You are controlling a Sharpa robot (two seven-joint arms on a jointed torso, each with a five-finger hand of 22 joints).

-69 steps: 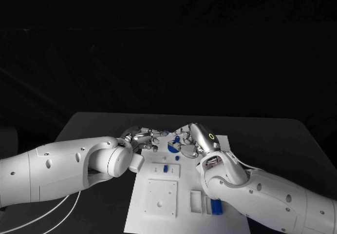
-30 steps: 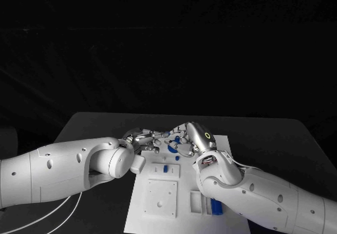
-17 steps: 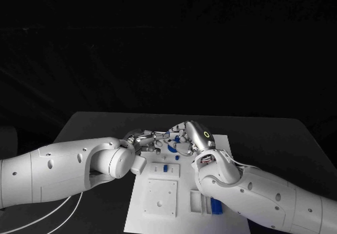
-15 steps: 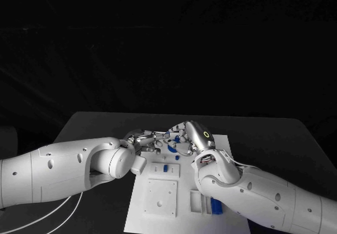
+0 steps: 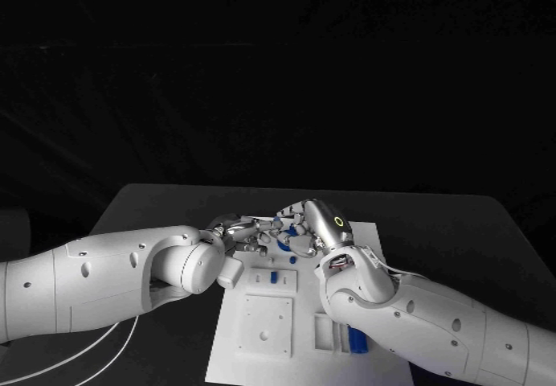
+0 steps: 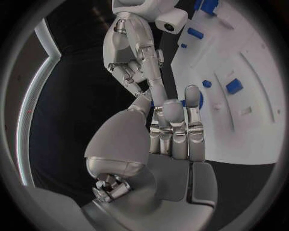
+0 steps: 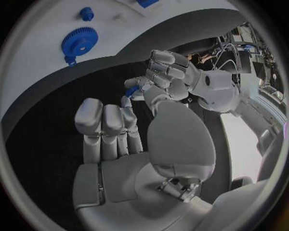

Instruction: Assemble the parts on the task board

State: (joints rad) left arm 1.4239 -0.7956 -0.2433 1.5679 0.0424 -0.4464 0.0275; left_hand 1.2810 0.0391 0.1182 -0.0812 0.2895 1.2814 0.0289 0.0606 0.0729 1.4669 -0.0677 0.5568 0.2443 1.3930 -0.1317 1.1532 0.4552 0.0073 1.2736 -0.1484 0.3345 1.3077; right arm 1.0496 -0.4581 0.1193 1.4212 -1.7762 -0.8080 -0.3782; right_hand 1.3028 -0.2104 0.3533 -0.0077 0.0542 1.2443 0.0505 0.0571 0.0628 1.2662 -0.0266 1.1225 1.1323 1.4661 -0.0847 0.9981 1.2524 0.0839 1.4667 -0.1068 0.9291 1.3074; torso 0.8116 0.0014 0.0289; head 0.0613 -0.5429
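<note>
Surface (image 5: 464,225): dark, matte, flat; carries the task board. The room behind it is black and featureless in the head view.

Task board (image 5: 264,322): white plate at the middle of the surface, long axis running away from the robot. It bears raised white blocks and recessed slots. Judged rigid and stable enough to be pressed against.

Right hand (image 5: 311,227): silver, held above the far end of the board, fingertips meeting those of the left hand. In the right wrist view its fingers (image 7: 108,127) stand side by side, reaching toward the small part; whether they have a grip on it cannot be told.

Left hand (image 5: 240,231): silver, opposite the right hand at the board's far end. In the right wrist view its fingers curl round the small part and pinch it.

Blue gear (image 7: 79,42): toothed disc seated on the board beside a smaller blue knob (image 7: 86,13). Judged hard plastic, light; best taken by the rim.

Blue block (image 5: 357,342): oblong, lying at the board's near right corner.

Blue peg (image 5: 273,278): short, standing in a white block at mid-board.

Small part (image 7: 132,90): blue, held off the board between the two hands' fingertips. Judged light, stiff, smooth and easily dropped; a fingertip pinch across its sides suits it.
</note>
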